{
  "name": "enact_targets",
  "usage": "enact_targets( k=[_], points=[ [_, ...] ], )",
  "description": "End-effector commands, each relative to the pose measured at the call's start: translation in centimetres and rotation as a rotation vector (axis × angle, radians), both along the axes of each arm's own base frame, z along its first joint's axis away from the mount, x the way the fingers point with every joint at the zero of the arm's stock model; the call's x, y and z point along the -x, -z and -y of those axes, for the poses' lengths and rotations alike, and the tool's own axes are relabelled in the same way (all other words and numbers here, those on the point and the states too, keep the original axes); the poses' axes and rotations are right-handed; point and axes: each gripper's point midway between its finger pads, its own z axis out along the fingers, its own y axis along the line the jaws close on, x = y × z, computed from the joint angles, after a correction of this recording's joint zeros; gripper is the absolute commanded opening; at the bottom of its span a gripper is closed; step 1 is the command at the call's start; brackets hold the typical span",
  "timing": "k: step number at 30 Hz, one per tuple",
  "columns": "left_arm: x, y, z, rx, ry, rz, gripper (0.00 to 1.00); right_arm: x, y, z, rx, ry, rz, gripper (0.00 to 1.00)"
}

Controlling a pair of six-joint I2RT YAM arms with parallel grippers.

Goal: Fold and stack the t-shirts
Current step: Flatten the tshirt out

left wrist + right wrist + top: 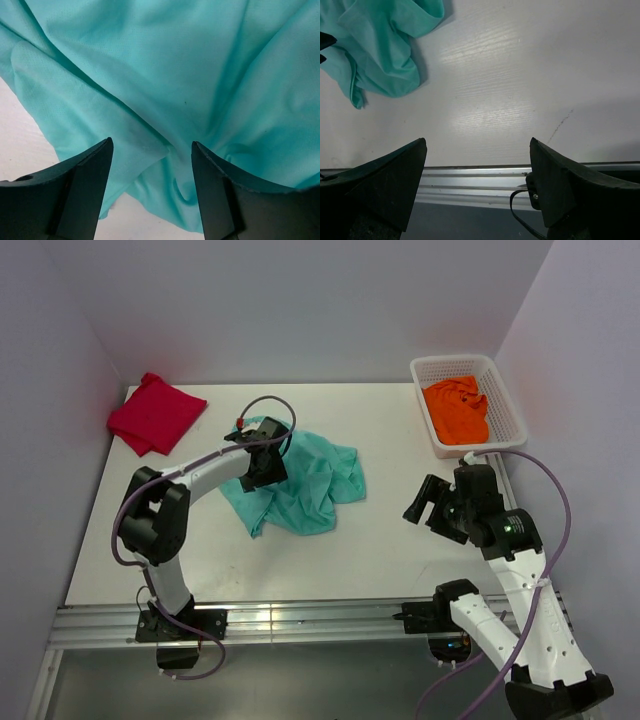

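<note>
A white surface (400, 540), closed in by pale lilac walls (300, 300) on three sides, is seen carrying three t-shirts, one of each colour. The teal-green t-shirt (315, 485) is spread in a crumpled, unfolded heap near the middle of the surface, slightly left of centre. The crimson-red t-shirt (155, 413) is laid folded into a rough square at the far left corner, well apart from the teal one. The orange t-shirt (457, 410) is bunched inside the one white mesh basket (508, 405), which is set at the far right corner. Two arms are mounted at the near edge, along a metal rail (300, 618). The left tool (262, 468) is held over the left part of the teal-green t-shirt with its two fingers (85, 185) spread wide. In the left wrist view, folds of teal cloth are seen across the gap beyond the fingertips, though whether the cloth is touched cannot be told; nothing is gripped. The right tool (425, 502) is poised above bare surface on the right, nearer the front edge than the basket, its fingers likewise spread wide and nothing held between them. In the right wrist view, only an edge of the teal cloth is seen at upper left, well apart from those fingers.
</note>
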Motion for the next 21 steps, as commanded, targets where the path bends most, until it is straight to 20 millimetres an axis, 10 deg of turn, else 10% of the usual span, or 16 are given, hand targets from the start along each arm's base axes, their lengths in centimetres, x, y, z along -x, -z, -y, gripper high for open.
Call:
enact_targets(
  k=[1,21],
  points=[
    [0.4,-2.2,-0.4,0.002,-0.045,0.063,0.7,-0.8,0.1,0.1,0.009,0.005,0.036,0.9],
    [0.8,1.0,0.1,-0.003,-0.008,-0.006,0.67,-0.6,1.1,0.3,0.017,0.024,0.011,0.9]
  ],
)
